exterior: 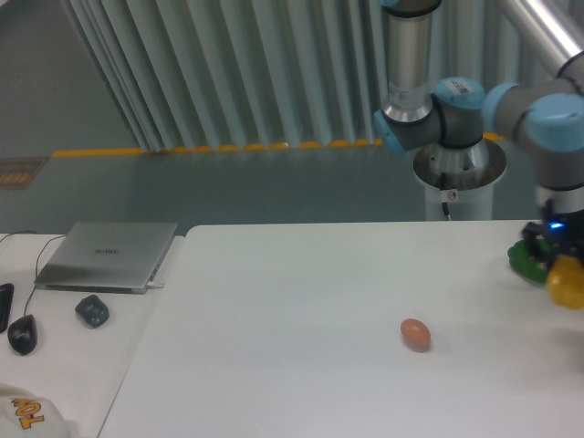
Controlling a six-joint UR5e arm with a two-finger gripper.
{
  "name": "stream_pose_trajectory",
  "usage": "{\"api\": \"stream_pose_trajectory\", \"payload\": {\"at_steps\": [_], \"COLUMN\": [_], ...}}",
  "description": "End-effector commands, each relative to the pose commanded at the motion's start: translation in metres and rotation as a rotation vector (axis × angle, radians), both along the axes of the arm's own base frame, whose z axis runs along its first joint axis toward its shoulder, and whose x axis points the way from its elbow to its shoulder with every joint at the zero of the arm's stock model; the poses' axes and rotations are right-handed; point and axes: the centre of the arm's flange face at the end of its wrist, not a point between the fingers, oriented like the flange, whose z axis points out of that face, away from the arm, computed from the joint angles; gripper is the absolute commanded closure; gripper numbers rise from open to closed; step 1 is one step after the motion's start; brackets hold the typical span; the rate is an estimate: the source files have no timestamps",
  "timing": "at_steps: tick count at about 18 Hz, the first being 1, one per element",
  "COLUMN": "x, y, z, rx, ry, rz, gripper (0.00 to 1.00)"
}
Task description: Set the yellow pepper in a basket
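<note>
My gripper [564, 274] is at the far right edge of the view, above the table, shut on the yellow pepper [567, 283], which hangs glossy and bright yellow below the fingers. Part of the pepper is cut off by the frame edge. No basket shows in this view.
A green bell pepper [524, 261] lies just left of and behind my gripper, partly hidden by it. A small brownish egg [415, 333] rests on the white table [301, 338]. On the left side table lie a laptop [108, 255], a dark grey object [92, 311] and a mouse [23, 333].
</note>
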Motion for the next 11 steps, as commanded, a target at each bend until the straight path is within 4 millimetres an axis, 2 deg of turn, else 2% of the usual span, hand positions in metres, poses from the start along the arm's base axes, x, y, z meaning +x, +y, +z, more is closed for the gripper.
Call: {"api": "stream_pose_trajectory", "payload": {"at_steps": [1, 3, 7, 11], "x": [-0.020, -0.044, -0.091, -0.119], "y": [-0.024, -0.054, -0.114, -0.149], "z": [-0.001, 0.004, -0.014, -0.027], "rx": [0.002, 0.013, -0.015, -0.005], "ry": [-0.004, 0.002, -0.012, -0.025], "rz": [-0.019, -0.051, -0.105, -0.145], "gripper": [0.60, 0.60, 0.60, 0.60]}}
